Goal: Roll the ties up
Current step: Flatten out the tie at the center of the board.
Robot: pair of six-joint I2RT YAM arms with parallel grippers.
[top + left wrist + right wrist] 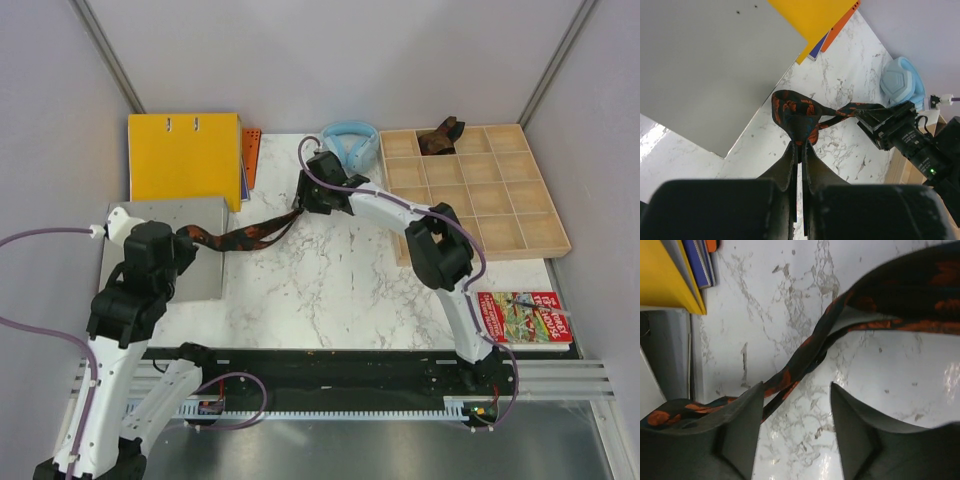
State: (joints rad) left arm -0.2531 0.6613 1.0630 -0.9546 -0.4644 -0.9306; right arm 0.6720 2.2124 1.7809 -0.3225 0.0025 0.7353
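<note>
Black-orange tie stretched, twisted, over marble table; brown tie bunched in tray compartment.

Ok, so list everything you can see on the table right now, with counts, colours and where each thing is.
patterned tie: one, black with orange-red, stretched over the table between both grippers
rolled tie: one, dark brown, in a far-row compartment of the tray
tray: one, light wood, divided, far right
headphones: one pair, light blue, far edge, left of the tray
folder: one, yellow, far left
panel: one, grey, left side
book: one, red cover, near right
table: one, white marble
left gripper: black, shut on the patterned tie
right gripper: black, open, tie passing its fingers
</note>
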